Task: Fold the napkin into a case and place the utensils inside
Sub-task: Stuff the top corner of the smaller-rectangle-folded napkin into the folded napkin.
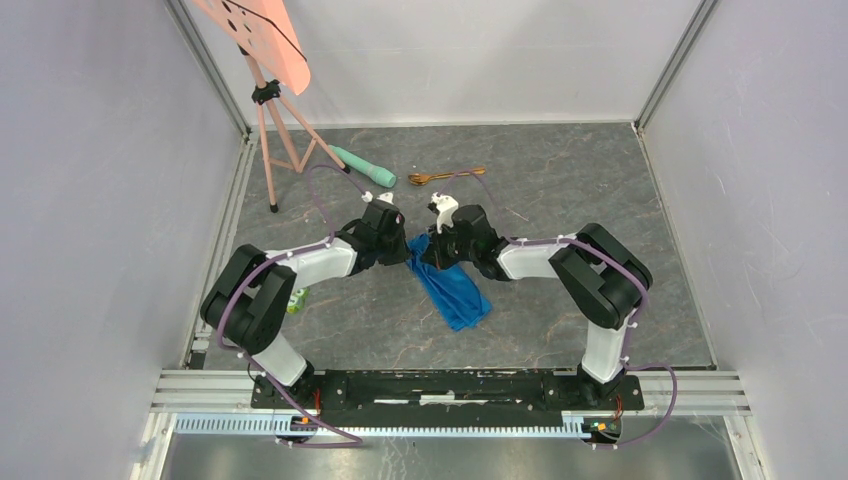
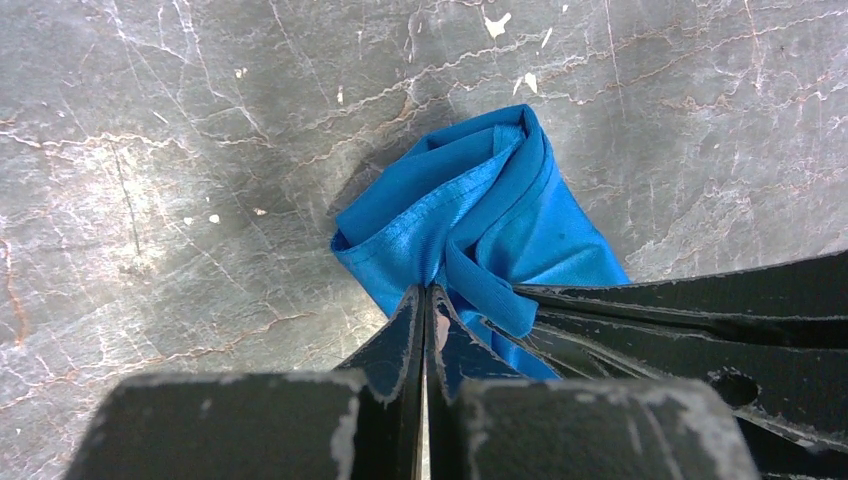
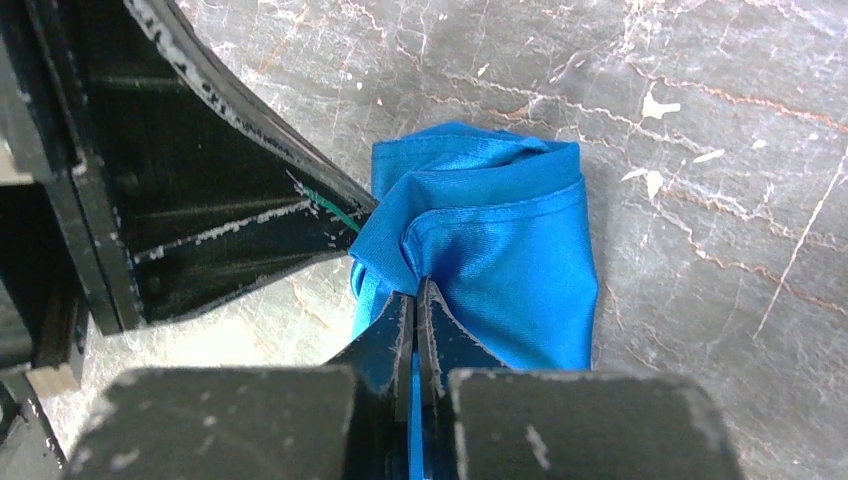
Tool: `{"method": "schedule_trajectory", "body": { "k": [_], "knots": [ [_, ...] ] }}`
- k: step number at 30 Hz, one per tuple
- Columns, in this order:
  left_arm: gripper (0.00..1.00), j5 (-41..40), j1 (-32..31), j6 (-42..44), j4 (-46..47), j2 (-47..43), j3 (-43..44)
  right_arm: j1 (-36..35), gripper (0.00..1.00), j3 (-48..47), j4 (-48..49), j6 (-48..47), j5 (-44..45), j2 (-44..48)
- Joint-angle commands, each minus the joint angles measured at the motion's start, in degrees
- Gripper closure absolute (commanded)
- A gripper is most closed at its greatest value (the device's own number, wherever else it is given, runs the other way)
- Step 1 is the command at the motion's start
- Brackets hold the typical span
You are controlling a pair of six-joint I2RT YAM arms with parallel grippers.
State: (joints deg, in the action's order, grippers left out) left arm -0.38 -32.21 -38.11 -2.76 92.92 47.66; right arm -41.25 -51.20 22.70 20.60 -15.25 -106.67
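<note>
1 napkin (image 1: 452, 285); 2 grippers: left gripper (image 2: 427, 297), right gripper (image 3: 416, 292); 1 mint-green cylinder (image 1: 365, 167); 1 tripod (image 1: 276, 125); utensils (image 1: 446, 176) count unclear.

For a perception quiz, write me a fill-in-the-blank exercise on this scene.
The left claw and right claw both pinch the napkin, which is coloured ___.
The utensils lie on the ___, outside the napkin.
Beside them lies a cylinder coloured ___.
Missing: blue; table; green.
</note>
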Motion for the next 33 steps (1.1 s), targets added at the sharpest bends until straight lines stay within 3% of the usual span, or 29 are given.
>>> {"method": "schedule_trajectory", "body": {
  "k": [1,7,15,19,28,33],
  "knots": [
    [0.98,0.12,0.3,-0.26,4.22,-2.65,-0.71,-0.46,1.0,-4.77,-2.0,-1.15,-0.41,-2.32],
    [0.98,1.63,0.3,-0.74,5.89,-2.88,-1.53,-0.83,0.98,-7.02,1.32,1.92,1.72,-8.02],
    [0.98,0.56,0.35,-0.53,4.75,-3.34,-1.34,-0.3,0.69,-3.12,1.75,1.93,-1.93,-2.16],
    [0.98,-1.37,0.37,-0.13,4.0,-3.54,-1.68,0.86,0.6,-1.54,2.09,1.38,-3.73,1.06],
    [0.98,-0.76,0.47,0.03,4.11,-3.3,-1.54,1.36,0.57,-2.81,2.48,1.49,-3.75,1.33],
    [0.98,-0.03,0.46,0.12,4.63,-3.44,-1.75,1.37,0.66,-5.37,3.32,1.81,-3.58,-2.64]
  ]
}}
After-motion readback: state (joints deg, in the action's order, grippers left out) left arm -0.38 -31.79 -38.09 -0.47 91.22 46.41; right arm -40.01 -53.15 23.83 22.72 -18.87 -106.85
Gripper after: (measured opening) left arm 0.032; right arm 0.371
